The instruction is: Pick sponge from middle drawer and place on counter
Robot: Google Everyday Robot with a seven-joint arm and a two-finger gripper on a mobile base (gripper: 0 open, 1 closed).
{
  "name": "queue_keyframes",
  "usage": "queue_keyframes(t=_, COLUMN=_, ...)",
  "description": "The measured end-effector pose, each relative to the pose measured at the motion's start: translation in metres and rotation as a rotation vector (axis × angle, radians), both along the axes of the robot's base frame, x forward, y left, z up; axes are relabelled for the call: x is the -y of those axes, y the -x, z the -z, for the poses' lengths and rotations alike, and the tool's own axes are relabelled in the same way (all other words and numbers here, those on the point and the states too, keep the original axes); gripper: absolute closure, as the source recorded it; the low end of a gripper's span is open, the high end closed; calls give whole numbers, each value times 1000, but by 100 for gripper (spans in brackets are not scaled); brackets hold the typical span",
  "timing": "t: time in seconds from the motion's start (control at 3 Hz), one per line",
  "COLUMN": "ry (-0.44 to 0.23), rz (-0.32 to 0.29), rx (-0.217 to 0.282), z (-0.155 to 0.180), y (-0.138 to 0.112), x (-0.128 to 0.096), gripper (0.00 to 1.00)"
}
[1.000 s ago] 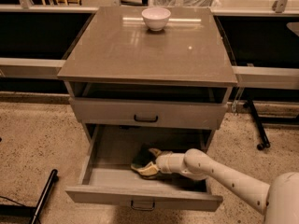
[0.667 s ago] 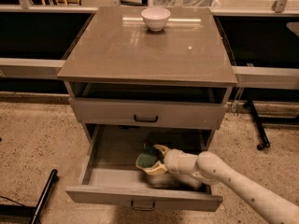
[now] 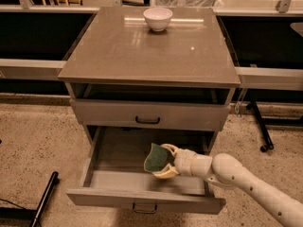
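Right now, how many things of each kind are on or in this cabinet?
Bowls: 1, the white bowl on the counter
Sponges: 1, the sponge, held by the gripper over the open middle drawer
Total: 2

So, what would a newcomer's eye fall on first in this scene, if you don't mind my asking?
First, the gripper at the end of the pale arm, which reaches from the lower right into the open middle drawer and is shut on the sponge, its dark green face turned towards the camera. Next, the wide glossy counter above, with a white bowl near its far edge.
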State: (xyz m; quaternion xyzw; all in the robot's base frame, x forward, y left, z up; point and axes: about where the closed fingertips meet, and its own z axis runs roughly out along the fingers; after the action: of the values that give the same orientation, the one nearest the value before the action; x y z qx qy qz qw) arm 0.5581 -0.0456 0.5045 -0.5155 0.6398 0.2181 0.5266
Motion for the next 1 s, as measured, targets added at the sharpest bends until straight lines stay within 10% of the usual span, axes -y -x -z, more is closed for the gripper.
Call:
queue_keyframes(t=0.33, ry=45, rz=-97, rx=76, z=-30, y=8, x=-8, gripper=100)
queue_keyframes(t=0.67, ry=199, rz=-341, rx=205, z=-91, y=56, x=-22, gripper=100)
queue_keyframes(t=1.0, ry=259, rz=-420, rx=217, z=-115, y=71, x=-21, gripper=100)
